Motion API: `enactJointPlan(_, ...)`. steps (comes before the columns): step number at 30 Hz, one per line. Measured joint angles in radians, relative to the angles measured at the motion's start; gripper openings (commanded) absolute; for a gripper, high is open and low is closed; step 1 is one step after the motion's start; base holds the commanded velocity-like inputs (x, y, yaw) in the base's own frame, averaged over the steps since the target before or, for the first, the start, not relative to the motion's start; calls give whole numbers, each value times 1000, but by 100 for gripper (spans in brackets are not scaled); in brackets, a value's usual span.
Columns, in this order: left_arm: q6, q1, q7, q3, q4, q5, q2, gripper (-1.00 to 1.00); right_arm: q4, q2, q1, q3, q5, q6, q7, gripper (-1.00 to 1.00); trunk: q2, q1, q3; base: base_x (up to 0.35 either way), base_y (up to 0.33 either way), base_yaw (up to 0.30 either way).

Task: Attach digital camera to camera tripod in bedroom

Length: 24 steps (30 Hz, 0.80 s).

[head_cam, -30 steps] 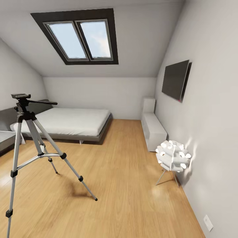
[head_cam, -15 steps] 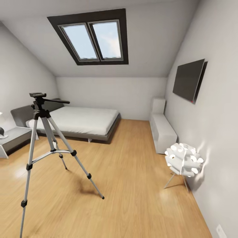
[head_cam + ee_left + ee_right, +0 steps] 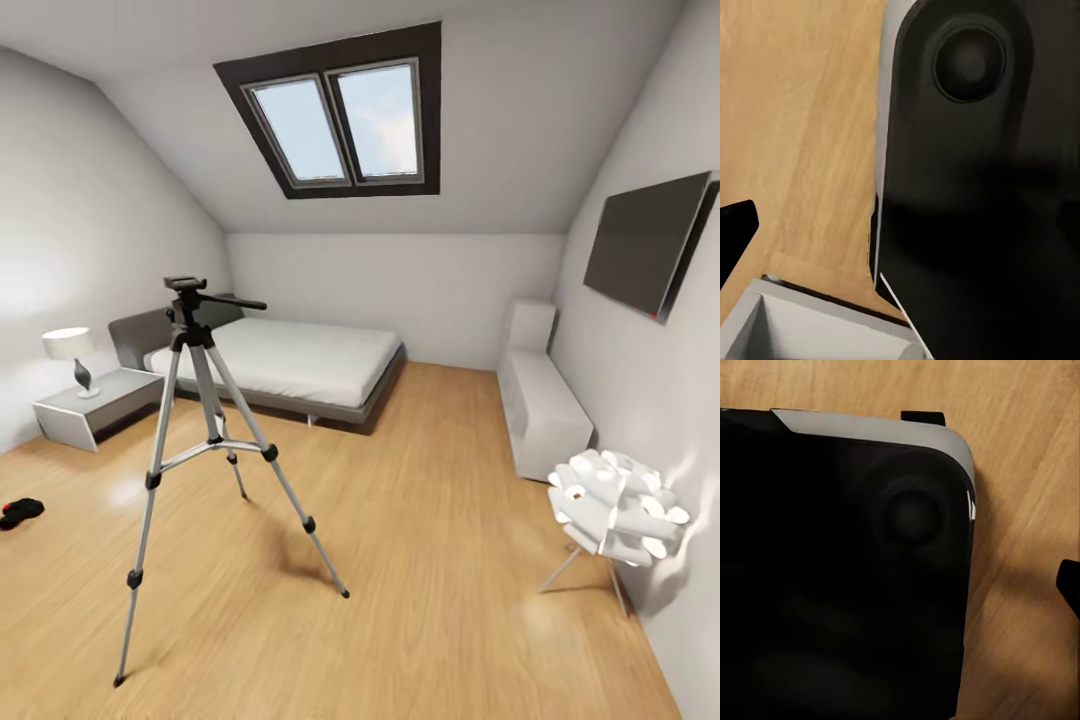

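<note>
At the far left of the head view, a small dark thing [image 3: 20, 512] lies on the wooden floor [image 3: 400, 600]; it may be the digital camera, but it is too small to be sure. Next comes a grey bedside table [image 3: 95, 408] with a white lamp [image 3: 70, 352] on it. The camera tripod [image 3: 205, 440] stands upright on the floor in front of the bed [image 3: 300, 365], its three legs spread and its head plate bare. I judge it is light and easy to tip, so it is better not to push the legs; the camera, rigid and small, should be gripped on its sides. To the right are a white cabinet [image 3: 545, 410] and a white floor lamp [image 3: 612, 510]. No container is open to see into. In both wrist views the black tips of the pincers show at the edges, wide apart, so both are open.
</note>
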Motion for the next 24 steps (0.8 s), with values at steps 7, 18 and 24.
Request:
enactJointPlan(7,32,-106,-12,38,-84,162,6,100,-73,-6,-57,0,9,12,1,100,0,0,0,0,0,295)
enactJointPlan(18,374,-288,-8,55,-425,426,4,100,-119,58,-307,0,96,261,-9,100,0,0,0,0,0,297)
enactJointPlan(24,554,-259,77,69,-745,489,-5,100,-203,131,-359,1,171,298,-10,100,0,0,0,0,0,297)
